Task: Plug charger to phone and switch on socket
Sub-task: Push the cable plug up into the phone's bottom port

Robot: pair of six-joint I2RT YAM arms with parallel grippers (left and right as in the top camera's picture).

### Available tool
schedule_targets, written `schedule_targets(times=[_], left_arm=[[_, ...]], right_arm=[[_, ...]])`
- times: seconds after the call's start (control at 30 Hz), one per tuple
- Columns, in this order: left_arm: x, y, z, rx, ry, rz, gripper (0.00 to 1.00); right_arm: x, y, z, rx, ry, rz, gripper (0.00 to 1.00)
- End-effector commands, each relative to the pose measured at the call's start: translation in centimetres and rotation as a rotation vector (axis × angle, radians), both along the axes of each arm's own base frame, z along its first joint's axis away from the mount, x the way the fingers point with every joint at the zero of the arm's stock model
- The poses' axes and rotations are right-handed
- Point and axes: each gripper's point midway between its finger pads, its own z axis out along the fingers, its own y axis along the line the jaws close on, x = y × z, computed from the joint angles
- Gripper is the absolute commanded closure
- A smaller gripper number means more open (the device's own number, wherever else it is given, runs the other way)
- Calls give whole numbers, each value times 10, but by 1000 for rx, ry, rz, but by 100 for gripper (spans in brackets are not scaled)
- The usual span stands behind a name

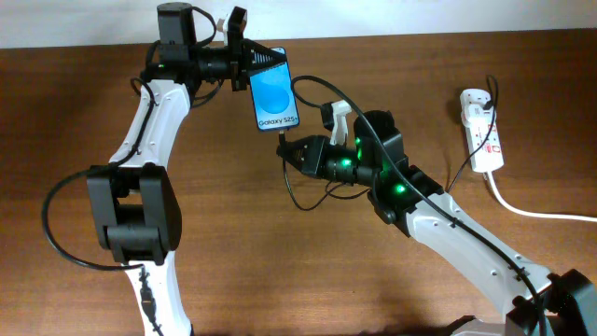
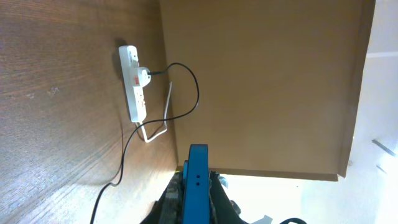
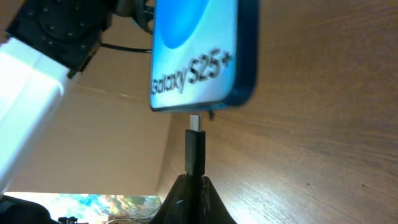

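My left gripper [image 1: 244, 58] is shut on the phone [image 1: 274, 91] and holds it up at the table's back, blue screen facing up; in the left wrist view the phone [image 2: 198, 183] shows edge-on between the fingers. My right gripper [image 1: 291, 147] is shut on the charger's black plug [image 3: 195, 152]. The plug's metal tip sits just below the phone's bottom edge [image 3: 205, 68], almost touching it. The thin black cable [image 1: 312, 191] loops behind the right arm. The white socket [image 1: 481, 129] lies at the far right, with a white adapter plugged into it [image 2: 134, 81].
The socket's thick white cord [image 1: 536, 211] runs off the right edge. The black charger cable trails across the wood from the adapter [image 2: 186, 87]. A cardboard wall [image 2: 261, 81] stands at the table's right side.
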Motion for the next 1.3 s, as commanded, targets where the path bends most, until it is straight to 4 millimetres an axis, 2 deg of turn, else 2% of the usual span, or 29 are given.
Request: schedule_targets(times=[0.0,0.3,0.47,0.67,1.07,1.27], left_arm=[[-3,0,2,-18,5,-26,100],[-4,-2,2,-19,5,-30,100],[-6,-4,2,-22,6,-39,100],[-9,-5,4,-32,6,-56,100],[-8,-3,4,-31,-3,-54,100],[-7,-3,4,-29,-14,-51,100]], right_arm=[[-1,4,5,13,-15,17,96],[-2,5,7,16,-36,30,96],[1,9,-1,15,-25,40,96],[1,12,4,36,-52,59,96],[-13,14,-3,9,-72,152,96],[-19,10,15,8,-131,153,96]])
